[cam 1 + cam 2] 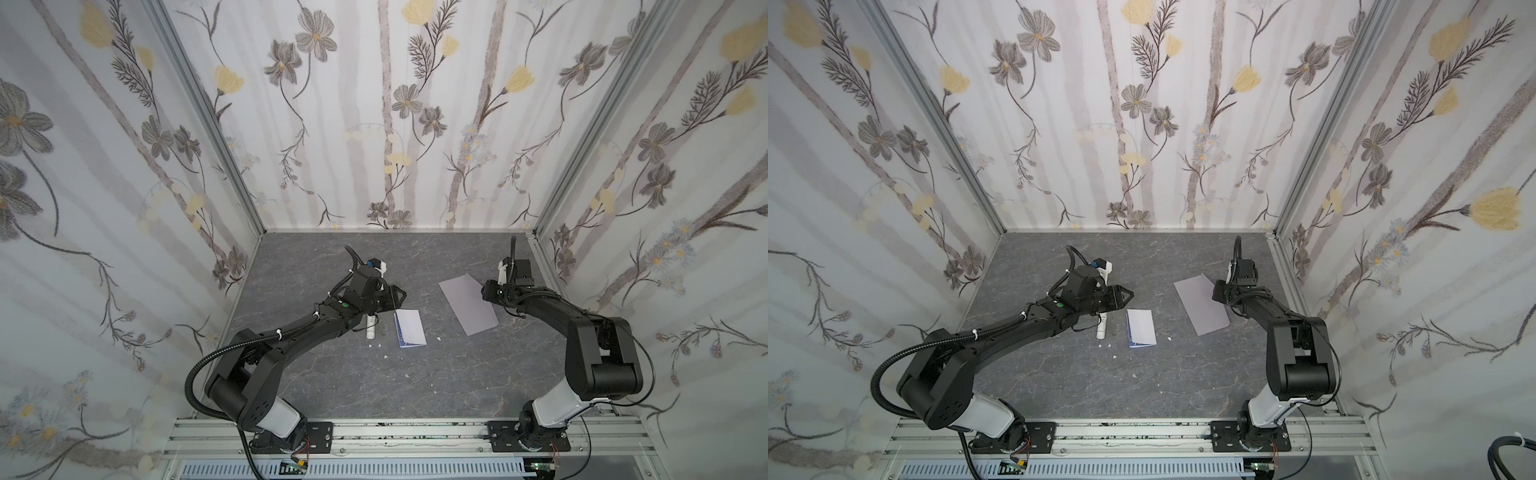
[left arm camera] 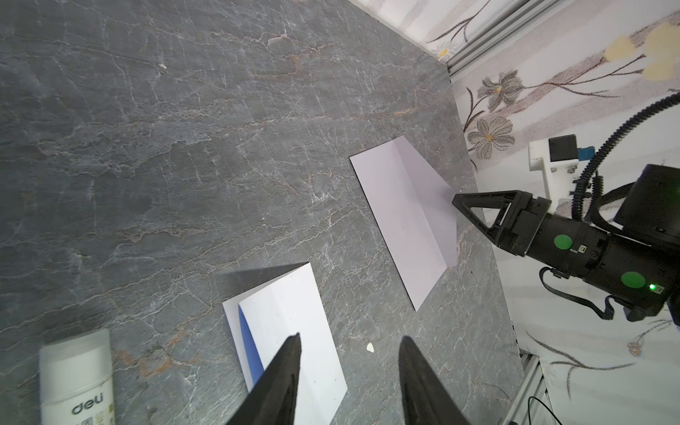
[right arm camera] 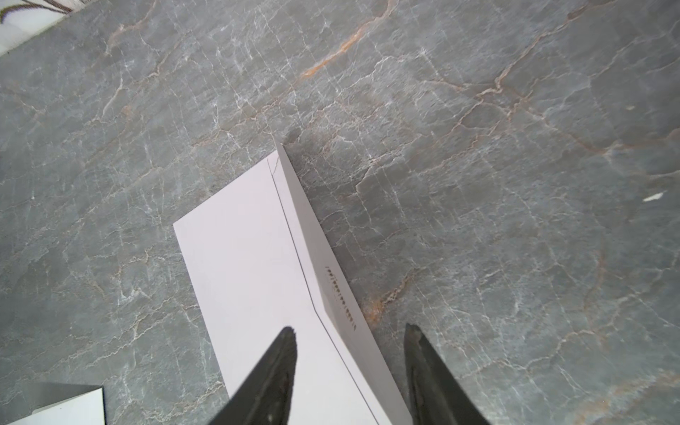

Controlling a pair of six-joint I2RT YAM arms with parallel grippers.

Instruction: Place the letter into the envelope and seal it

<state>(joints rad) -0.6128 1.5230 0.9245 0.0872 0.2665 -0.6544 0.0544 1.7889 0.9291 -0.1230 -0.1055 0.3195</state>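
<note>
A dark grey, veined table (image 1: 374,386) is shown in both top views. The folded letter (image 1: 410,328) is laid near its middle, with a glue stick (image 1: 370,328) lying just beside it on the left. The envelope (image 1: 467,305) is laid apart on the right, flap open. Small white scraps (image 1: 385,356) are scattered near the letter.

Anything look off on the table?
Yes: small white scraps lie scattered on the table around the letter, possibly torn paper bits. The letter is folded unevenly, a blue strip showing along one edge. The glue stick lies on its side beside it.
</note>
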